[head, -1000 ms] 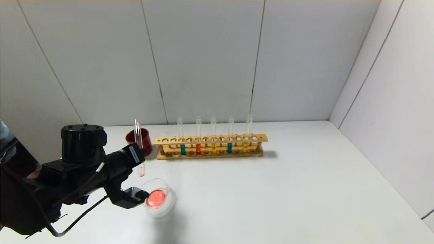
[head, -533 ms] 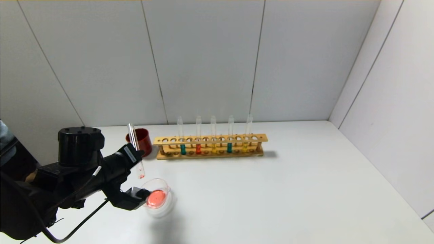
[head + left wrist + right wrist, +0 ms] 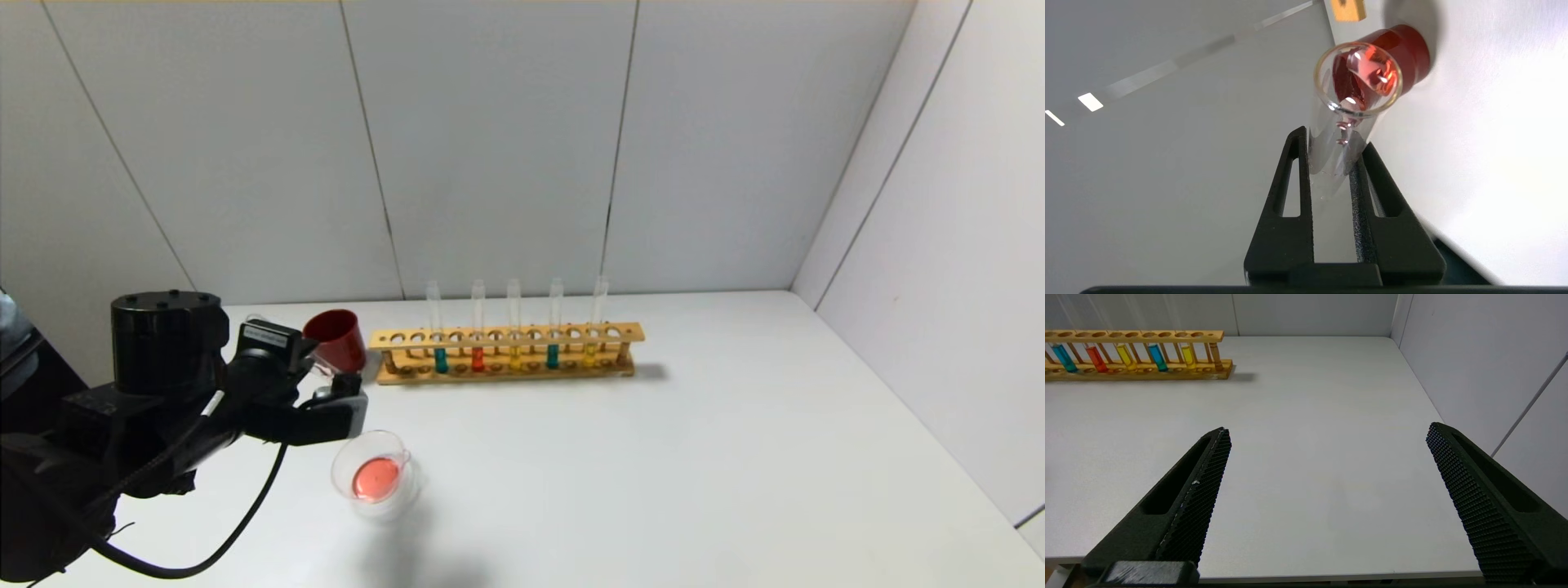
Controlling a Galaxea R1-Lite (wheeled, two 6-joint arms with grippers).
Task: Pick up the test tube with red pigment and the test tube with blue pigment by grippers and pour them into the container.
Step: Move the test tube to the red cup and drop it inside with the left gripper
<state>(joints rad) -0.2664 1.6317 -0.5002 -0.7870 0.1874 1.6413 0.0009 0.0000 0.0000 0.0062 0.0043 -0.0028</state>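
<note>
Grey wall panels close in a white tabletop [image 3: 653, 457] on two sides. Your left hand [image 3: 1331, 163] hangs over the near-left part of it, its two black fingers [image 3: 1294, 196] pinching the test tube with red pigment [image 3: 1347, 122]. In the left wrist view the tube's open mouth points at the dark red cup [image 3: 336, 339], with pink drops clinging inside the glass; in the head view the tube is mostly hidden behind the hand.

The container [image 3: 374, 475], a low clear glass dish, stands on the tabletop just in front of that hand and holds a pool of orange-red liquid. The red cup sits beside the left end of the wooden rack [image 3: 506, 351], which runs along the back of the tabletop. Five tubes stand upright in the rack. From the left they hold teal, red, yellow, teal and yellow liquid. The test tube with blue pigment [image 3: 440, 339] is the leftmost of them.

Your right hand [image 3: 1327, 490] hovers high over the bare near-right tabletop, fingers spread wide and holding nothing, well apart from the rack.
</note>
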